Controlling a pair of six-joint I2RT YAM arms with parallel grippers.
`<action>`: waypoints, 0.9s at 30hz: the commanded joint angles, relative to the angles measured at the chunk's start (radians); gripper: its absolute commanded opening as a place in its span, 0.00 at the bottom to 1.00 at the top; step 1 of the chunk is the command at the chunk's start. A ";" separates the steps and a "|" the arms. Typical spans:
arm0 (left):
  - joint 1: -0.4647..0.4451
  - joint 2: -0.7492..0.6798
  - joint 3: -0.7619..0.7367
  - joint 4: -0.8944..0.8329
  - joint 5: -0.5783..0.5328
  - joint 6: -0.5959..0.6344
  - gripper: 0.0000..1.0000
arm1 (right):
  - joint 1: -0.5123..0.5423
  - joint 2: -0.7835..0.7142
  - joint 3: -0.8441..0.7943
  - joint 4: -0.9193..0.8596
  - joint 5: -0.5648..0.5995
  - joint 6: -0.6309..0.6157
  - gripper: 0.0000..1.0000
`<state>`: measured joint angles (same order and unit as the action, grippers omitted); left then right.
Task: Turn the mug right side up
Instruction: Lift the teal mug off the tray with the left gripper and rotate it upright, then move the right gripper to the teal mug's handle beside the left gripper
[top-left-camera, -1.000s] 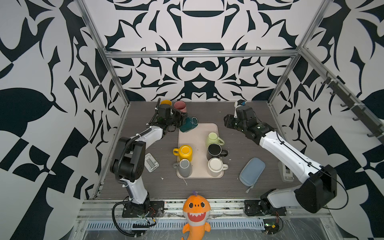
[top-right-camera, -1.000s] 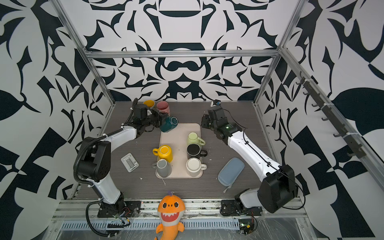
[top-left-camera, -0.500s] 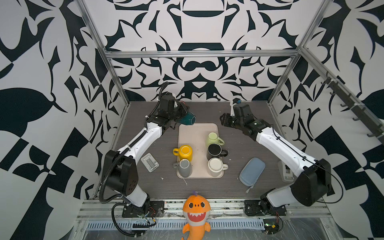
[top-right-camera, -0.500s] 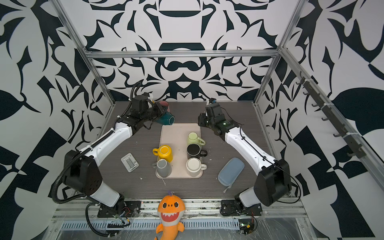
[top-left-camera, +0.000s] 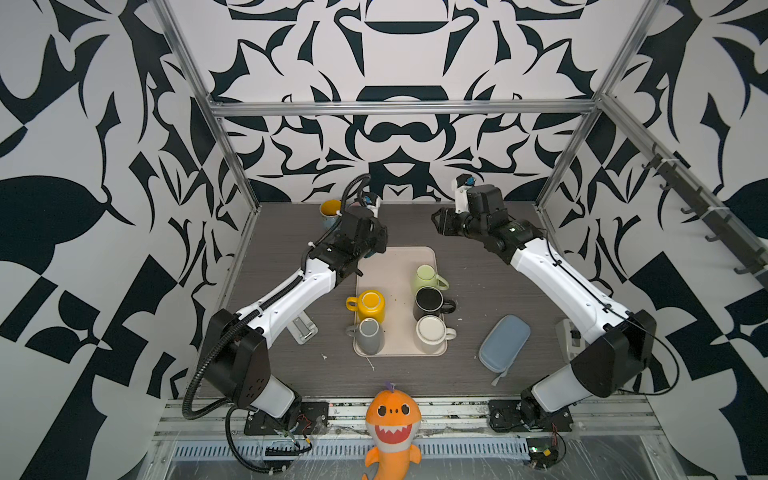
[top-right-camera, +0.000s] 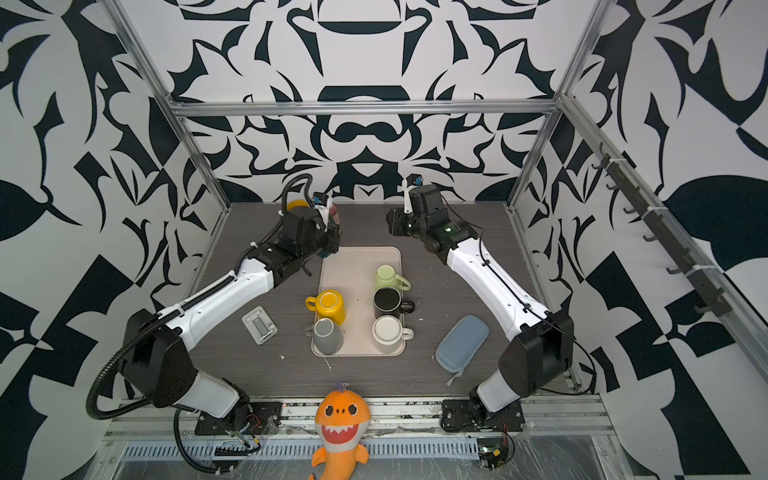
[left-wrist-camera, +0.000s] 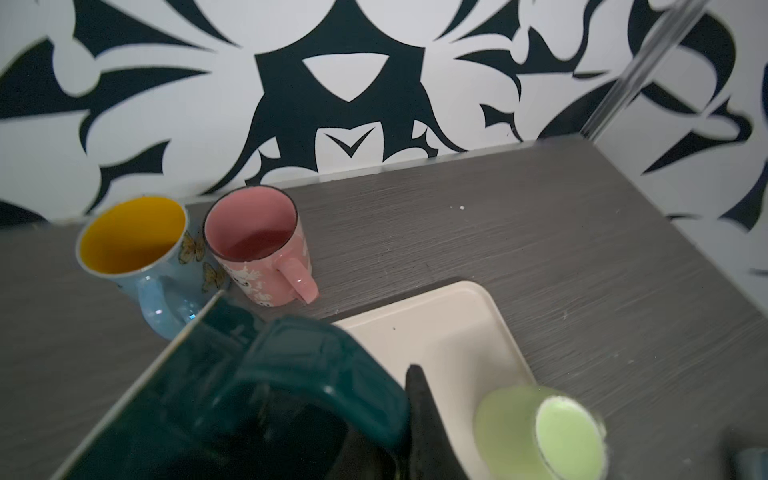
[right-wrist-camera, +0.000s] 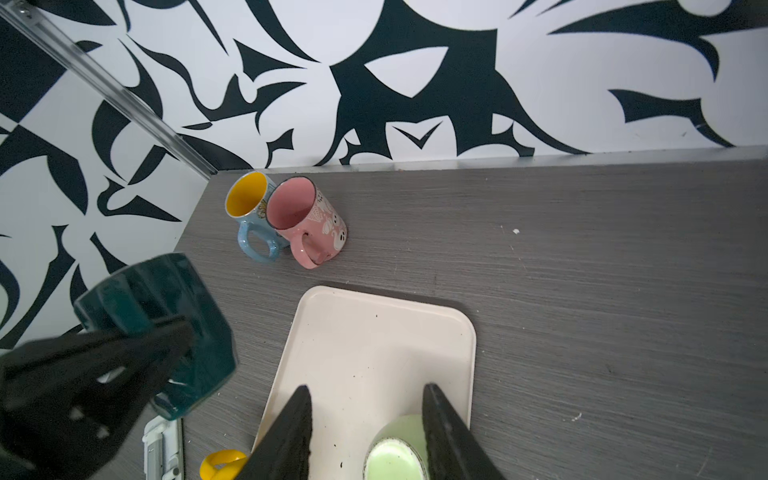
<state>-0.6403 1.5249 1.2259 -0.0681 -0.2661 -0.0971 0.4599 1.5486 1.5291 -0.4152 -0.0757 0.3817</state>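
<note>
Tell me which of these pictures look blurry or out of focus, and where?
Left wrist view: the teal mug held in the left gripper is soft and smeared, and the light green mug is blurred too. Right wrist view: the teal mug and the black fingers are soft, while the pink mug is sharp. Both top views: evenly lit and sharp.

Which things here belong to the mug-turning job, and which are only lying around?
Belong to the job:
- teal mug, held in the left hand
- tray

Lying around:
- blue pouch
- shark toy
- small grey device
</note>
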 joint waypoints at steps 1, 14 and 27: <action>-0.056 -0.018 -0.034 0.213 -0.182 0.323 0.00 | 0.000 -0.007 0.068 -0.013 -0.038 -0.070 0.47; -0.124 0.037 -0.271 0.792 -0.260 0.909 0.00 | -0.007 0.064 0.246 -0.092 -0.201 -0.200 0.52; -0.131 0.133 -0.375 1.111 -0.120 1.117 0.00 | 0.016 0.168 0.372 -0.246 -0.355 -0.283 0.55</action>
<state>-0.7681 1.6619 0.8371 0.8303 -0.4206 0.9409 0.4591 1.7294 1.8336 -0.6132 -0.3923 0.1528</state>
